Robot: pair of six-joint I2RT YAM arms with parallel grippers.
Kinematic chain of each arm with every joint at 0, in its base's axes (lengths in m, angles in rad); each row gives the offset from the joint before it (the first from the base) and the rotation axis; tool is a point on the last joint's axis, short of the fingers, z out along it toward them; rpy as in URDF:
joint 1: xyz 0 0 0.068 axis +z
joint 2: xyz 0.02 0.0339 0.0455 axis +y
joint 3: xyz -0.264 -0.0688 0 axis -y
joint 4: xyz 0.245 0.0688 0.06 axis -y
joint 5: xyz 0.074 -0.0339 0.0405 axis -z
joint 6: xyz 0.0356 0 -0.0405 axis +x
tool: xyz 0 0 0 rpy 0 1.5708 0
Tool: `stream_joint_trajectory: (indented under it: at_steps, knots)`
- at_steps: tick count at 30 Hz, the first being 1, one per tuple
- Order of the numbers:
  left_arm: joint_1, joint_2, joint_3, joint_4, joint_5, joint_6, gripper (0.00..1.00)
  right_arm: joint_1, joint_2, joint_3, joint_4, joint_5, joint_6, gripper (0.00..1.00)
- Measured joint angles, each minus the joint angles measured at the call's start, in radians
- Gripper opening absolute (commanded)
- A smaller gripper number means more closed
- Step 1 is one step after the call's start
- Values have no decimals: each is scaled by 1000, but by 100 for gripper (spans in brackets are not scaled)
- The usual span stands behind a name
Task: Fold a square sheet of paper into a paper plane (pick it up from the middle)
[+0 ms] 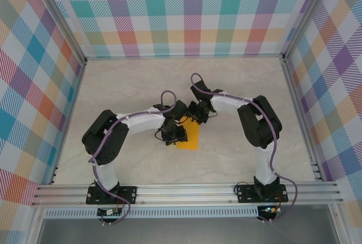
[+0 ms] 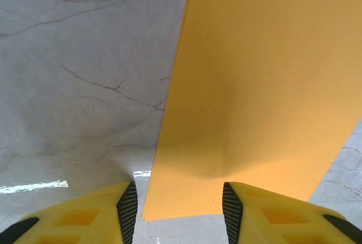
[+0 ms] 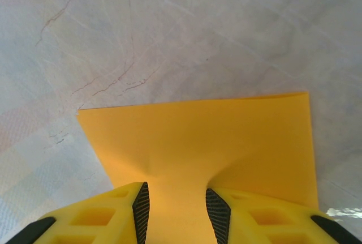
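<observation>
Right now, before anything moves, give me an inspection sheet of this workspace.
Surface: pale marbled table.
Job's things: orange paper lying mid-table, no plane shape yet.
Clutter: nothing seen.
Grippers: left gripper open, astride one paper edge; right gripper with both fingers on the paper, inside its edges, paper puckered between its jaws, nothing gripped.
Cables: purple cables, off the paper.
Surroundings: plaid walls, metal frame.

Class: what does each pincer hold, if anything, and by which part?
Right pincer pinches nothing, its parted fingers resting on the square sheet of paper; left pincer: cannot be told.
</observation>
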Motion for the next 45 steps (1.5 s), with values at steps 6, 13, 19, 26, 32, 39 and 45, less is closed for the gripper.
stream_joint_trajectory:
  at_steps: [6, 13, 19, 26, 32, 39, 45]
  knots:
    - [0, 6, 7, -18, -3, 1, 35, 0, 0, 0, 0, 0, 0, 38]
    - [-7, 9, 14, -11, 15, 13, 27, -4, -4, 5, -7, -6, -11, 38]
    - [14, -40, 9, -8, 15, 23, 30, -3, -21, 7, -11, 1, -90, 47]
    - [168, -227, -89, 3, -2, 26, 36, 11, -94, 6, -121, 91, -247, 70]
    - [323, -290, -219, 40, 9, 7, 39, 146, -161, 6, -209, 176, -362, 80]
    - [383, -292, -265, 64, 40, -8, 40, 287, -154, 5, -291, 249, -465, 91]
    - [389, -299, -267, 76, 53, -9, 40, 306, -113, -3, -314, 276, -510, 94]
